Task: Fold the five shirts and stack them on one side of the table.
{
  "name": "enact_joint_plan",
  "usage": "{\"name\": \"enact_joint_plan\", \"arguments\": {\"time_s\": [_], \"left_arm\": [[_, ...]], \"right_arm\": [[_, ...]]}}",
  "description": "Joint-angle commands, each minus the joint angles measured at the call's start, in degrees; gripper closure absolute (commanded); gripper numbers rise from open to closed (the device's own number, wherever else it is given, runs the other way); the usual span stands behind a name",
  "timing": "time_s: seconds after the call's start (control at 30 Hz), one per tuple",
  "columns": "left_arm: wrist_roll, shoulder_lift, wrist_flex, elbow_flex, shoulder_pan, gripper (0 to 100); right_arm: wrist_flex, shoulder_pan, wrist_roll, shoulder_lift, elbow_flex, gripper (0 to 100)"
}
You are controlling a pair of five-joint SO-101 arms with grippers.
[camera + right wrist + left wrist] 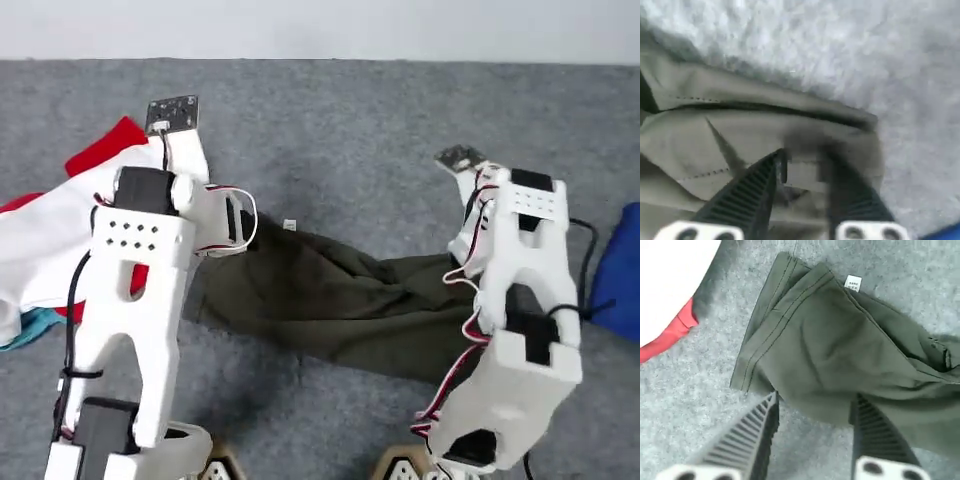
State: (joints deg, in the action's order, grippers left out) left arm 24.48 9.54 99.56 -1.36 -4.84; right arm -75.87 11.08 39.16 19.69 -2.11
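Observation:
A dark olive shirt point(340, 300) lies crumpled across the middle of the grey carpet. My left gripper point(815, 405) is open well above the shirt's folded hem point(805, 340), near its white label point(853, 283). In the high view the left gripper point(228, 222) sits at the shirt's left end. My right gripper point(805, 160) is low on the shirt's right end point(740, 125), its fingers a narrow gap apart with a ridge of olive cloth between them. In the high view the right arm point(520, 250) hides that gripper.
A pile of white point(50, 230), red point(105, 145) and teal point(25, 330) shirts lies at the left edge; its white and red cloth point(670, 290) shows in the left wrist view. A blue shirt point(620, 270) lies at the right edge. Bare grey carpet stretches behind the arms.

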Motion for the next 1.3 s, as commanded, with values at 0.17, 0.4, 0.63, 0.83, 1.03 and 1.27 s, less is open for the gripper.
{"name": "enact_joint_plan", "arguments": {"time_s": [0.17, 0.4, 0.63, 0.83, 1.03, 1.27], "left_arm": [[1.05, 1.85, 0.88, -1.89, -0.70, 77], [1.05, 1.93, 0.88, -8.84, -0.44, 77], [2.29, 1.93, 0.70, -10.68, -0.26, 77], [4.66, 1.93, 0.26, -10.77, -0.53, 77], [4.66, 1.93, 0.35, -10.77, -0.18, 77], [4.66, 1.93, 0.09, -10.95, -0.18, 77]], "right_arm": [[-1.45, 5.58, 1.93, -0.13, 2.37, 99.0], [-11.30, 13.41, 10.64, -0.13, 2.64, 98.9], [-12.35, 16.57, 13.19, -0.57, 4.31, 97.2], [-17.54, 16.40, 11.08, -2.59, 12.04, 79.4], [-17.19, 14.29, 8.35, -4.70, 12.04, 78.6], [-3.65, 9.45, 1.85, -1.36, 11.78, 88.9]]}}
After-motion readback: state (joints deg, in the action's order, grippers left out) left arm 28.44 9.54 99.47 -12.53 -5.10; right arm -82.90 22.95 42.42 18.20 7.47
